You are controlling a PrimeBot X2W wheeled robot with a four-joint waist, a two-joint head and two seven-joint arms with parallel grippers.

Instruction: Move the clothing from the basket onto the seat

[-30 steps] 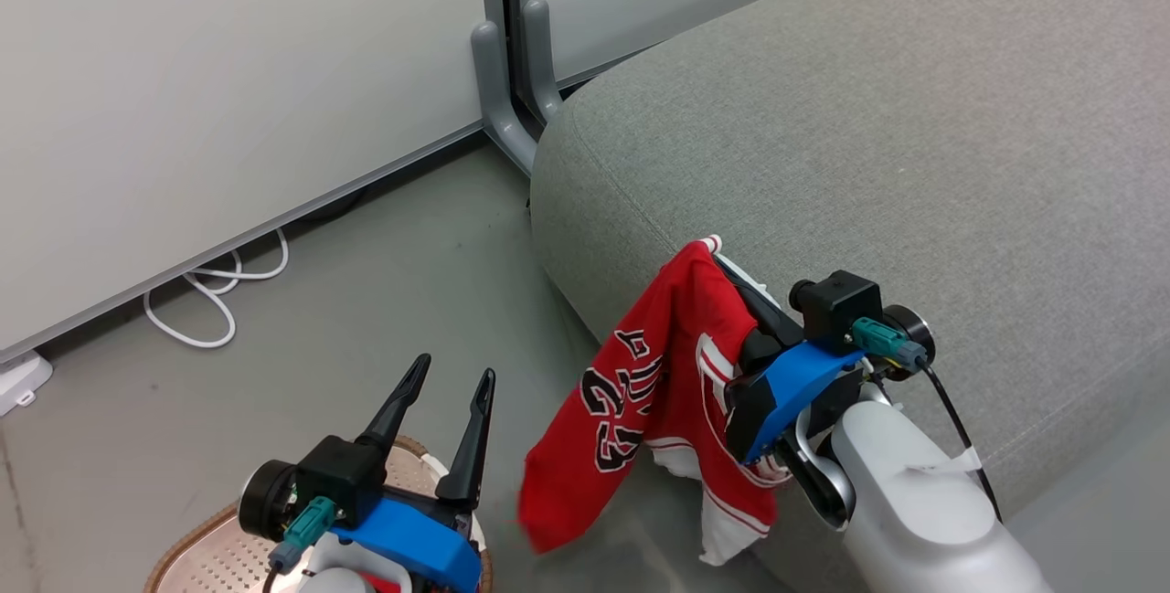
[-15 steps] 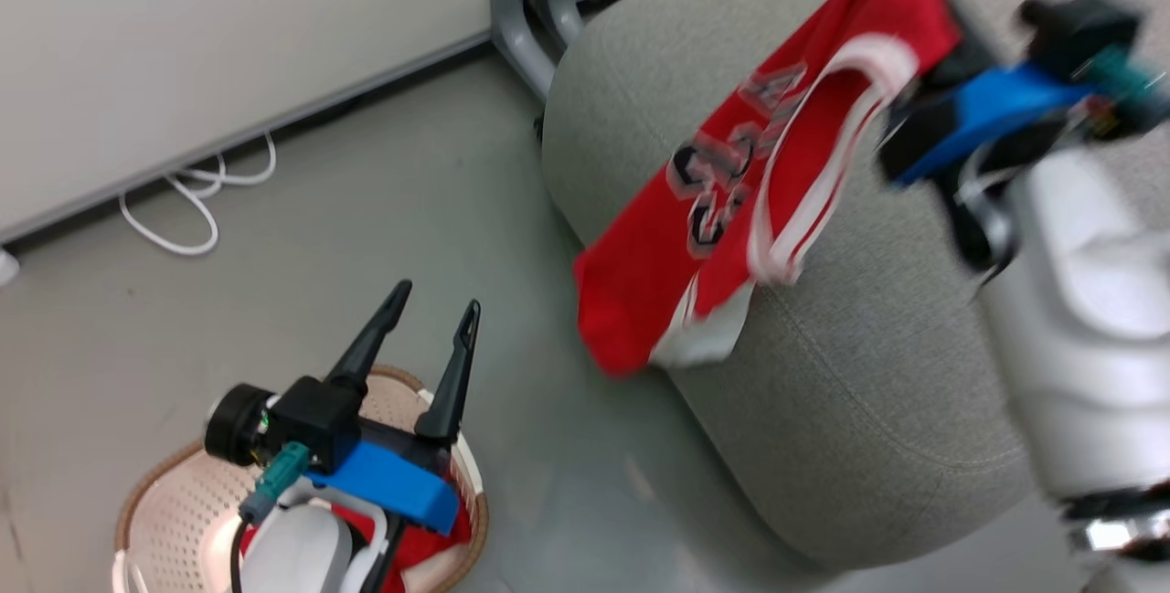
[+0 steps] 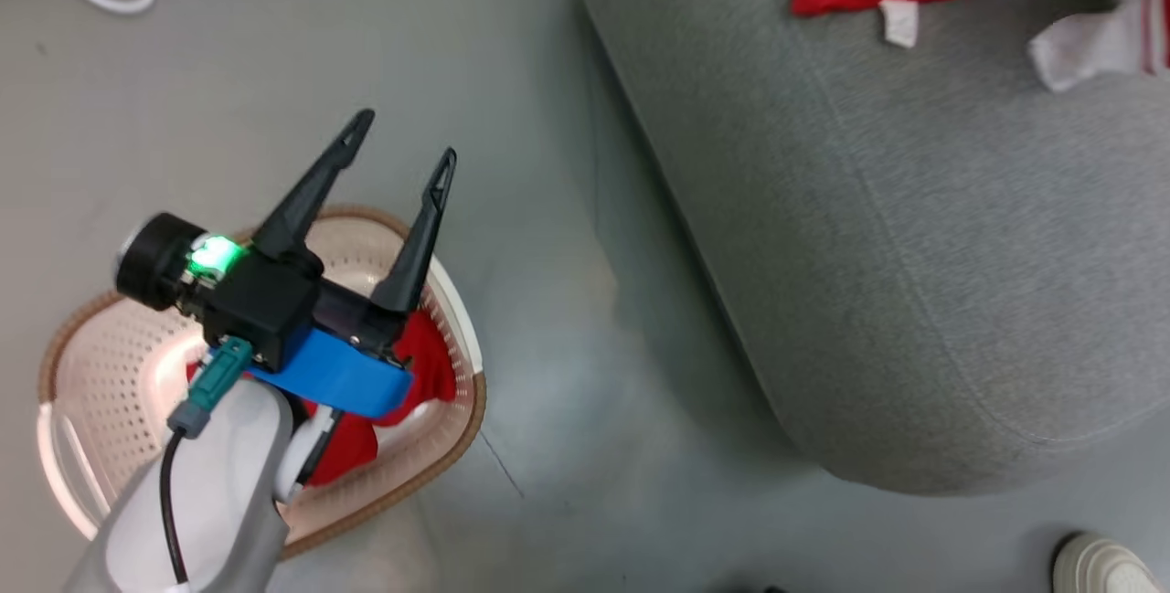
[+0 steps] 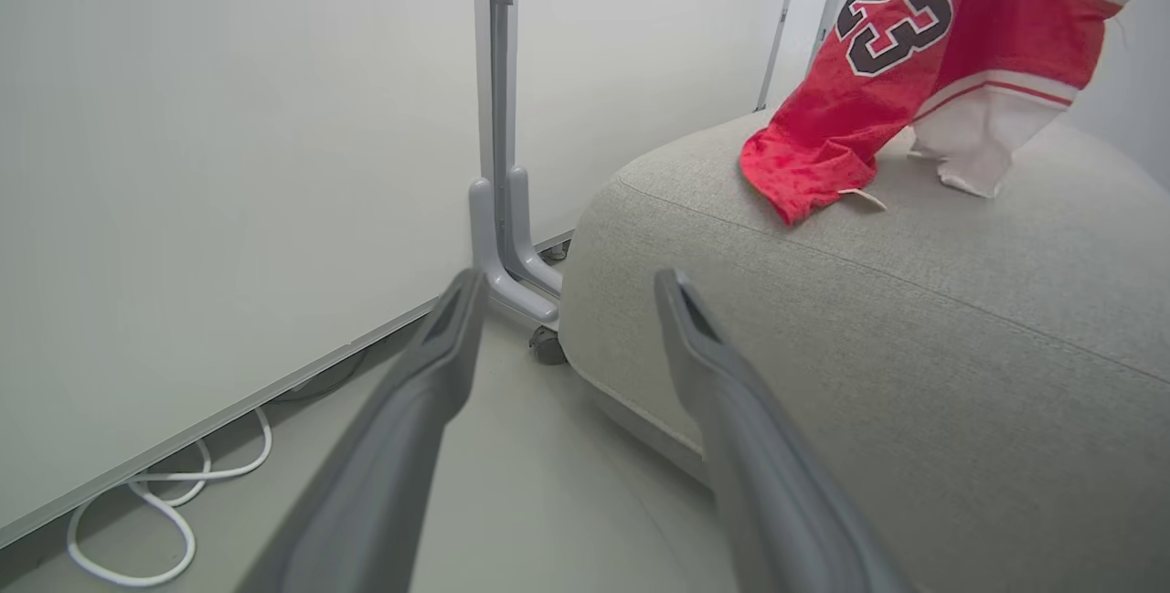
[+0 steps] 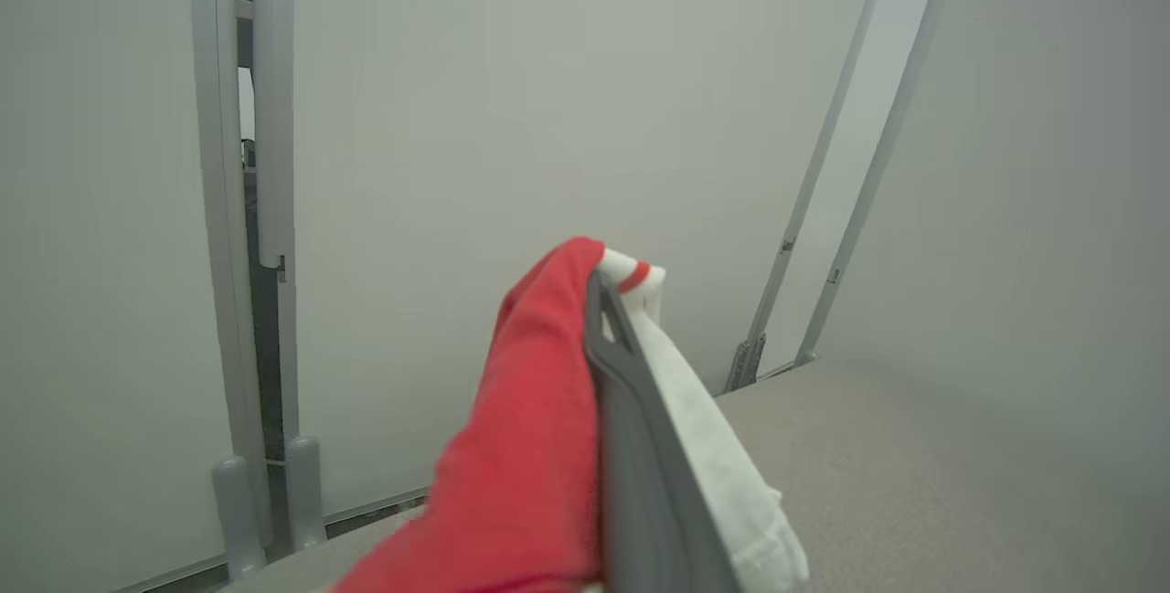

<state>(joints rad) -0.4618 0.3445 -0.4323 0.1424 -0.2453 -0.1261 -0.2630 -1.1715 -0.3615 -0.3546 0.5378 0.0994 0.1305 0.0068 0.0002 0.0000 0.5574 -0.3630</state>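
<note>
My left gripper (image 3: pixel 404 138) hangs open above the cream basket (image 3: pixel 462 428), nothing between its fingers (image 4: pixel 439 374). More red clothing (image 3: pixel 431 365) lies in the basket under that wrist. A red jersey (image 4: pixel 877 72) numbered 23 with white trim hangs from above, its lower end and small white tag (image 3: pixel 900 22) touching the grey seat (image 3: pixel 914 255). In the right wrist view my right gripper (image 5: pixel 599 301) is shut on the jersey's red and white fabric (image 5: pixel 530 447), held above the seat (image 5: pixel 914 465).
Pale partition panels with a grey post foot (image 4: pixel 503 255) stand behind the seat. A white cable (image 4: pixel 164 502) loops on the floor by the wall. A person's white shoe (image 3: pixel 1097 566) shows at the lower right, on grey floor beside the seat.
The head camera has tilted down. My right gripper has carried the jersey up and further over the seat, leaving the head view. The left gripper stays open over the basket.
</note>
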